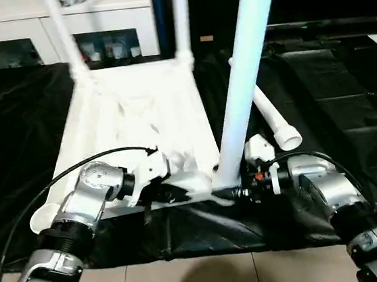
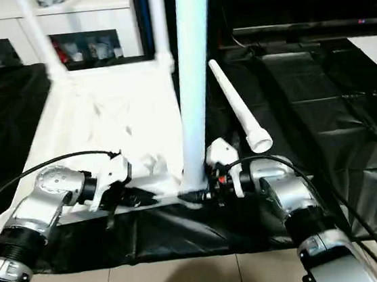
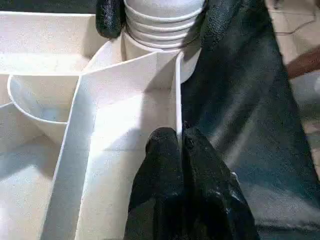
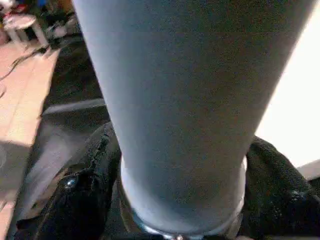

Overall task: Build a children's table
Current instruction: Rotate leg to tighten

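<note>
Tabletop (image 1: 137, 113) lies upside down on black sheeting (image 1: 347, 96), two far legs upright in their sockets. Right gripper (image 1: 232, 192) clasps a third leg (image 1: 246, 80) at its base in the near corner socket; left gripper (image 3: 175, 145), pinched closed, rests at the near rim. Fourth leg (image 2: 240, 118) lies loose beside the tabletop.

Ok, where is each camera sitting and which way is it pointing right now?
Left eye view: on the head, facing forward and down at the tabletop; both silver forearms show.
Right eye view: beside it, same scene and forearms.
Left wrist view: looks along the left end effector, pinching the tabletop's rim.
Right wrist view: looks along the right end effector, clasping the upright leg.
Shared: the left wrist view also catches that leg's ribbed base.
</note>
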`<state>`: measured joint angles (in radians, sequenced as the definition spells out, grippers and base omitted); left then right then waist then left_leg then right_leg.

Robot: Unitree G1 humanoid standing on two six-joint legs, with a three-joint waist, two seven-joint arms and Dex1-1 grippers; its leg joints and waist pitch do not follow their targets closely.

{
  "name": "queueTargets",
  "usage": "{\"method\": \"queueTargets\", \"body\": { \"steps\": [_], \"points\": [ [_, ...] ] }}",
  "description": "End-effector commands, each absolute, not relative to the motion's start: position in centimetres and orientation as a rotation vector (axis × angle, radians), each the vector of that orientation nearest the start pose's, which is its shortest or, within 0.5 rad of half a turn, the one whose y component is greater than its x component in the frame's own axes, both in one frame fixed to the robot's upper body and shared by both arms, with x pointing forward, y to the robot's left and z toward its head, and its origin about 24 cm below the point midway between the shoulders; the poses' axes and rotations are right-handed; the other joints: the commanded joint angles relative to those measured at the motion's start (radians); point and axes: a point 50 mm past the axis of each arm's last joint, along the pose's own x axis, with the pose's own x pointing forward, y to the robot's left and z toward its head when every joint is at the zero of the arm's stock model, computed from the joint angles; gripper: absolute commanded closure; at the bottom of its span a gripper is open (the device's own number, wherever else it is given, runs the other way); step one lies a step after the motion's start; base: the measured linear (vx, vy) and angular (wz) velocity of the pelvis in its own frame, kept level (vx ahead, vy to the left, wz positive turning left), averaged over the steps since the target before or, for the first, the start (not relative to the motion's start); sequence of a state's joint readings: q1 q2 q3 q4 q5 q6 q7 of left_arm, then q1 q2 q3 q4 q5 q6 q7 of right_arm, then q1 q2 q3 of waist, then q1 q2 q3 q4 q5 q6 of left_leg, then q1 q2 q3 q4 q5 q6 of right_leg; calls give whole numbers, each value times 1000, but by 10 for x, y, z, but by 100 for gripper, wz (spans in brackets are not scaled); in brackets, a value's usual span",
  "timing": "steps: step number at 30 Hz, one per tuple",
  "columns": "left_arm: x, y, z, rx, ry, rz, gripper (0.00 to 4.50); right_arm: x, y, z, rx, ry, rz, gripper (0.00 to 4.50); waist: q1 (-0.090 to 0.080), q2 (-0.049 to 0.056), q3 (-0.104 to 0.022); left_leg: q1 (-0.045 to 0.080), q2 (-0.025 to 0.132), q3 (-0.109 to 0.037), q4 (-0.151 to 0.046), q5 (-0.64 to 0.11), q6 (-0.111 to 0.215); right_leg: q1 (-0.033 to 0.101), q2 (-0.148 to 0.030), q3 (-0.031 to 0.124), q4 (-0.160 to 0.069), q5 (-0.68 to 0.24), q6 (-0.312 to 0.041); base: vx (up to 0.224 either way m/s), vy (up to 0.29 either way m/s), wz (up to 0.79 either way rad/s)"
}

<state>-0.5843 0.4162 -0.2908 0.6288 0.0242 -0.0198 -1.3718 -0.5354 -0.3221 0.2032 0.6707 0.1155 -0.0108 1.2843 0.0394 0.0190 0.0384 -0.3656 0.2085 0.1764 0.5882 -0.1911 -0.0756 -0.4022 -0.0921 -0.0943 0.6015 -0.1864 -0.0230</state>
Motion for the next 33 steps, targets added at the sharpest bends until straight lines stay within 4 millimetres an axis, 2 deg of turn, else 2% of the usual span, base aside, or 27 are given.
{"method": "queueTargets", "body": {
  "steps": [1,3,4,7,11,15,16,18,20,21,22,23,24,25,28,30,32,33],
  "points": [
    [304,145,45,478,501,-1546,450,302,-132,36,-196,373,1437,148,0,-4,-54,12,30,3,-69,-205,68,53,-51,52,-64,-172,-246,0,0,0],
    [305,145,46,480,501,-1545,450,303,-132,37,-192,371,1438,148,-1,-5,-57,9,30,2,-68,-189,69,56,-52,52,-61,-154,-247,0,0,0],
    [306,147,47,482,502,-1546,450,304,-130,38,-177,366,1447,171,0,-5,-59,8,28,2,-66,-169,75,57,-51,52,-58,-127,-251,0,0,0],
    [307,148,47,480,499,-1543,450,304,-127,38,-164,363,1453,173,1,-5,-61,5,27,2,-62,-139,90,59,-52,51,-53,-83,-260,0,0,0],
    [309,146,47,461,485,-1511,450,305,-125,36,-133,352,1398,178,1,-5,-59,5,27,3,-63,-153,88,58,-52,50,-57,-115,-256,0,0,0],
    [317,136,45,393,460,-1372,450,310,-124,23,-109,379,1180,178,-6,-8,-47,7,25,0,-72,-238,45,51,-53,51,-73,-287,-215,0,0,0],
    [319,132,44,378,454,-1336,450,312,-124,19,-121,373,1098,178,-9,-8,-45,15,22,-2,-70,-282,25,45,-57,52,-88,-400,-179,0,0,0],
    [323,122,41,370,453,-1251,450,316,-122,10,-109,375,926,178,-18,-6,-39,13,20,-7,-76,-302,4,43,-56,51,-92,-453,-155,0,0,0],
    [324,108,37,344,445,-1198,450,319,-116,2,-73,388,765,178,-31,-7,-39,13,15,-14,-78,-341,-7,43,-55,45,-103,-540,-109,0,0,0],
    [324,102,36,341,439,-1178,450,320,-114,-1,-64,398,706,178,-31,-7,-39,13,15,-14,-78,-341,-7,43,-55,45,-103,-540,-109,0,0,0],
    [324,93,35,333,441,-1163,450,321,-108,-5,-65,409,633,178,-43,-6,-36,19,13,-15,-76,-371,-9,34,-53,42,-112,-571,-96,0,0,0],
    [323,89,34,331,440,-1160,450,322,-105,-5,-62,412,611,178,-45,-6,-37,22,12,-16,-75,-381,-8,33,-52,40,-114,-583,-92,0,0,0],
    [323,87,34,330,438,-1157,450,322,-103,-6,-57,413,602,178,-48,-5,-38,22,10,-16,-74,-389,0,31,-52,39,-118,-593,-86,0,0,0],
    [322,75,34,328,433,-1152,450,322,-88,-4,-39,408,596,178,-52,0,-36,22,11,-18,-76,-402,3,29,-51,37,-121,-589,-86,0,0,0],
    [321,68,35,330,426,-1160,450,322,-79,-1,-72,382,619,178,-60,-1,-38,20,10,-19,-79,-419,10,32,-50,32,-125,-583,-80,0,0,0],
    [321,65,36,341,419,-1168,450,323,-75,2,-79,357,624,122,-65,0,-37,22,11,-20,-81,-437,14,29,-49,32,-128,-580,-83,0,0,0],
    [321,65,37,355,406,-1180,450,327,-78,7,-44,330,634,91,-67,6,-39,23,15,-23,-86,-454,14,32,-51,32,-126,-534,-101,0,0,0],
    [321,66,37,357,404,-1185,450,327,-79,8,-44,329,637,91,-68,6,-39,21,17,-24,-88,-454,15,35,-50,33,-124,-517,-106,0,0,0]
  ]
}}
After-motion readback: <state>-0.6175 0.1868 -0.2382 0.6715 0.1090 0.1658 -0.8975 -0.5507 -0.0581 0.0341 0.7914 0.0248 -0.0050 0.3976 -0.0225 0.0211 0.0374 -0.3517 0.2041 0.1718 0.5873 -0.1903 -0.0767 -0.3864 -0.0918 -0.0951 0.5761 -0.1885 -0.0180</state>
